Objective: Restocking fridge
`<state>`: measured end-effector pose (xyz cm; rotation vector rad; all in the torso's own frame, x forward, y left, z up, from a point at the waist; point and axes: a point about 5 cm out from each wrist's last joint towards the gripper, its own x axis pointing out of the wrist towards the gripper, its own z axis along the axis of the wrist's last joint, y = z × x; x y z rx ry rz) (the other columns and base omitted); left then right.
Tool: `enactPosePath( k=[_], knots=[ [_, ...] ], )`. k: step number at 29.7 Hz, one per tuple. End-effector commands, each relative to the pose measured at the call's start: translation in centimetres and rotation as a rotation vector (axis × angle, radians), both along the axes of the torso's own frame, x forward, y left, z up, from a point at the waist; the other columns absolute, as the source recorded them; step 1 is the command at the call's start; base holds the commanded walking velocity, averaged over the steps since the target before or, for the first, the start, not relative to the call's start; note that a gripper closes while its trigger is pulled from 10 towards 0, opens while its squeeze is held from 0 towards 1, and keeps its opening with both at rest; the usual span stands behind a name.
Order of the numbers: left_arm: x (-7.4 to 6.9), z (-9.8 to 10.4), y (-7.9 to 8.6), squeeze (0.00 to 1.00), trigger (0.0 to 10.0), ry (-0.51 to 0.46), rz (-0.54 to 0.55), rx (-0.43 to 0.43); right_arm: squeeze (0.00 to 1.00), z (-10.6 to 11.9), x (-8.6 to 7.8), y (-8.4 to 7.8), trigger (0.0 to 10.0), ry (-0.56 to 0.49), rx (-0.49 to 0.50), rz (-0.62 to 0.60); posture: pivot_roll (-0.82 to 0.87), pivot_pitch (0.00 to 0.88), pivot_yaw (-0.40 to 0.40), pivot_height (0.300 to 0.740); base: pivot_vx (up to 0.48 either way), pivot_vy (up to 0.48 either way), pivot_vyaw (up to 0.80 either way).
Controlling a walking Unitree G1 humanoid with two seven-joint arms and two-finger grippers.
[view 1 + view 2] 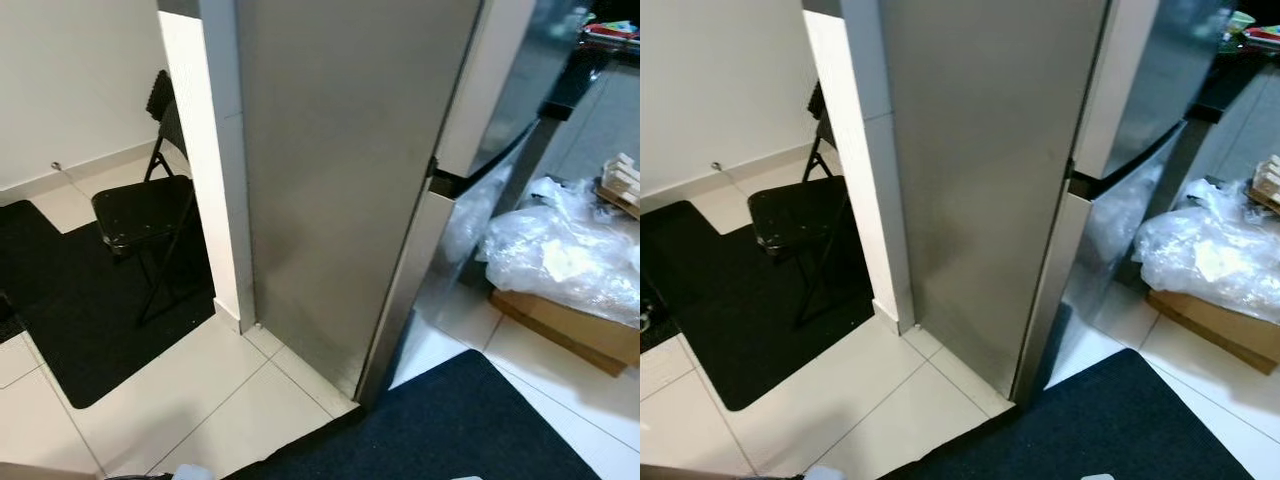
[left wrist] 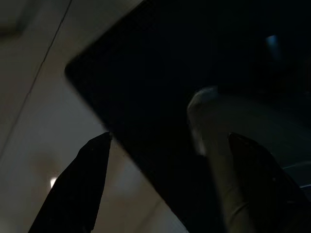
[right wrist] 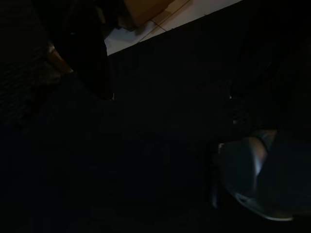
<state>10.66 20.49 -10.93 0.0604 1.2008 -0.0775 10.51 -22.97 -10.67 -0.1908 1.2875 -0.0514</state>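
Observation:
The tall stainless-steel fridge (image 1: 340, 180) stands straight ahead, and I face its bare side panel. Its front corner (image 1: 395, 330) meets the floor near the dark blue mat (image 1: 450, 430), and the door faces (image 1: 520, 90) turn away to the right, looking shut. In the dim left wrist view my left gripper (image 2: 177, 179) hangs open over the mat's edge and pale tiles, holding nothing. The right wrist view is very dark. There my right gripper (image 3: 167, 102) hangs open above the mat, with one finger (image 3: 92, 63) outlined against lit floor.
A white pillar (image 1: 210, 150) adjoins the fridge's left side. Behind it a black folding chair (image 1: 145, 210) stands on a black mat (image 1: 70, 300). At the right, clear plastic bags (image 1: 560, 250) lie on a cardboard box (image 1: 570, 325). Pale tiles (image 1: 200, 400) stretch in front.

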Motion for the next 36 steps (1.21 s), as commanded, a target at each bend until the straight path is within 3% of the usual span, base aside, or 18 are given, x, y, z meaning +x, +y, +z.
enactPosePath(
  k=[1,16,36],
  knots=[
    [-0.78,-0.16,0.59,0.00,10.0,0.037,0.062,0.013,0.00,0.03,0.04,-0.05,10.0,-0.010,0.005,-0.015,0.08,0.000,0.005,0.740,0.000,0.000,0.00],
    [-0.87,-0.15,1.09,0.00,10.0,0.061,0.101,0.052,0.00,0.22,0.90,0.22,10.0,-0.050,0.035,-0.012,0.08,0.000,0.000,0.740,0.000,0.000,0.00],
    [-0.82,-0.18,0.90,0.00,10.0,0.066,0.097,0.052,0.00,0.18,0.94,0.52,10.0,-0.059,0.053,-0.010,0.08,0.000,0.004,0.740,0.275,0.000,0.00]
  ],
)
